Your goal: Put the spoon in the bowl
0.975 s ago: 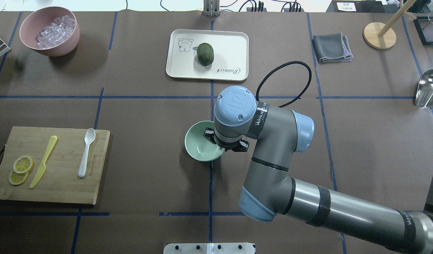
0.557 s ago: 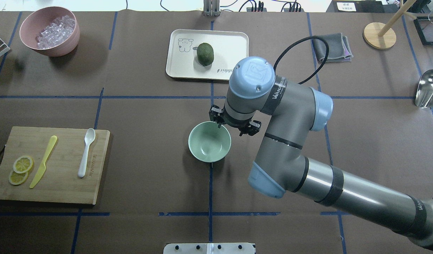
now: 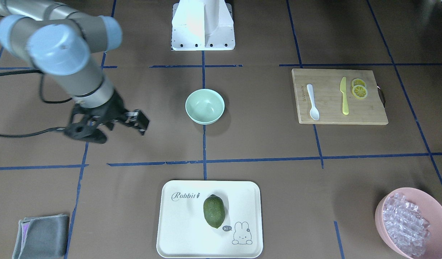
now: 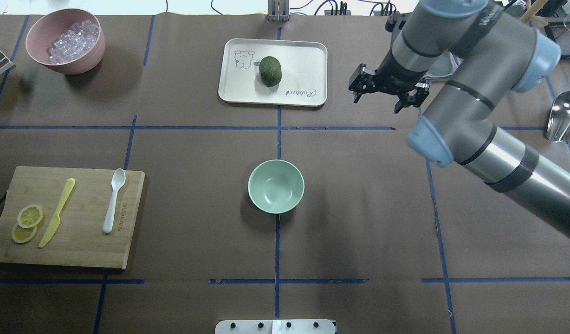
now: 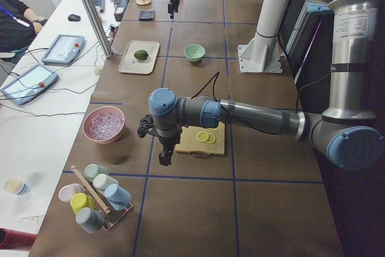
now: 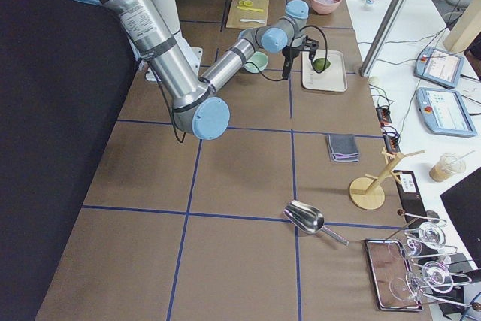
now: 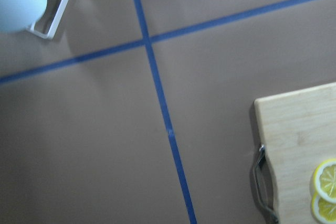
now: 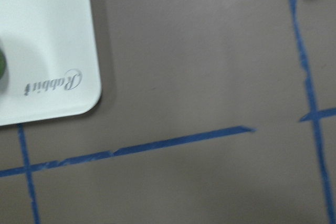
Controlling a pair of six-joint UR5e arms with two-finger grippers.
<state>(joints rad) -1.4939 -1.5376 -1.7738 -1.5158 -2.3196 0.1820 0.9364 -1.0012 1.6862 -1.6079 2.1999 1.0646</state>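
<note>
Just one spoon (image 4: 113, 202), two bowls (image 4: 275, 186); right jaws spread, left jaws: cannot tell.

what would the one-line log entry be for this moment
spoon: on cutting board | bowl: empty | right claw: open, empty, clear of bowl | left claw: state unclear

Left pincer (image 5: 160, 150): jaw gap unclear, cannot tell.

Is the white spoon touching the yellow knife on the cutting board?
Apart. The overhead view shows the white spoon and the yellow knife lying side by side, with a strip of bare cutting board between them.
</note>
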